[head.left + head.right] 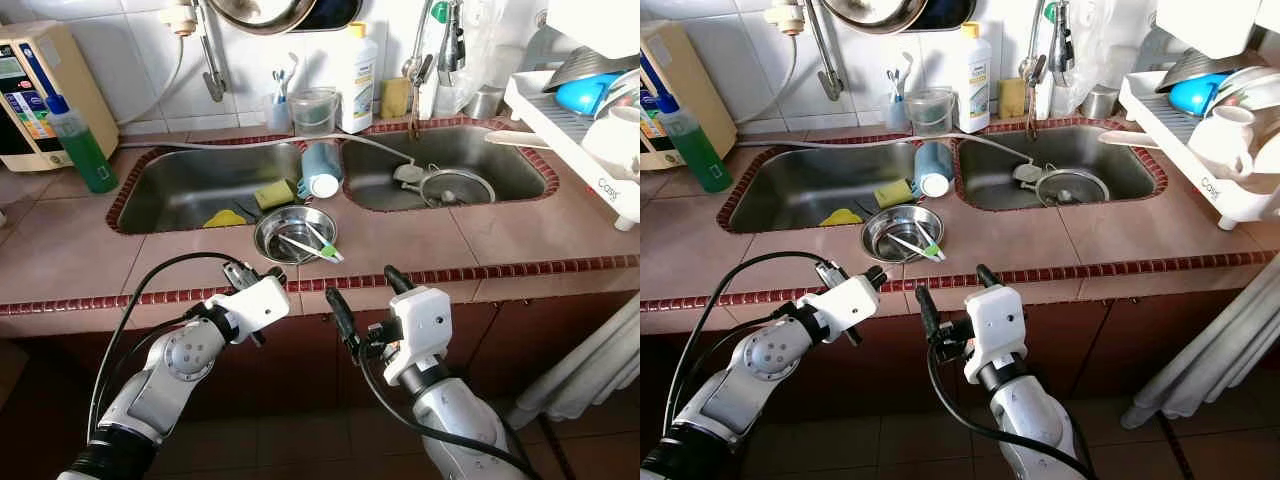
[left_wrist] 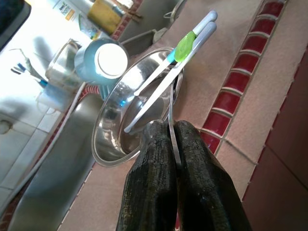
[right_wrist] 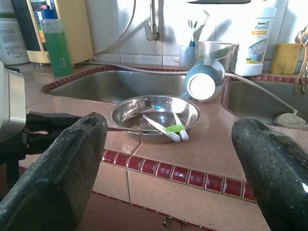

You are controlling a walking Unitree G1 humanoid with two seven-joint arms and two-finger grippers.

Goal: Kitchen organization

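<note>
**A:** Any writing you can read?

**B:** The white bottle (image 3: pixel 256 39) on the back ledge says "home" in green. The dish rack (image 1: pixel 585 135) at the right end of the counter carries grey letters, "Casa" perhaps; they are too small to be sure. The green bottle (image 1: pixel 78 140) has a label I can't read.

**A:** Where is the bowl?

**B:** The steel bowl (image 1: pixel 294 233) sits on the tiled strip of the counter (image 1: pixel 520 235) in front of the double sink (image 1: pixel 200 185), near the red-tiled front edge. Two utensils with white handles (image 2: pixel 166 77), one with a green grip, lie across it and stick out over its rim. A blue cup (image 1: pixel 320 170) lies on its side on the divider between the basins, just behind.

**A:** And the claws?

**B:** The left gripper (image 2: pixel 169 144) is clenched; a thin metal strip sits between its fingers at the bowl's near rim, apparently a separate utensil. The right gripper (image 1: pixel 365 290) hangs released, fingers wide apart, in front of the counter edge, touching nothing.

**A:** Room to move?

**B:** Bare tile to the bowl's right.
</note>
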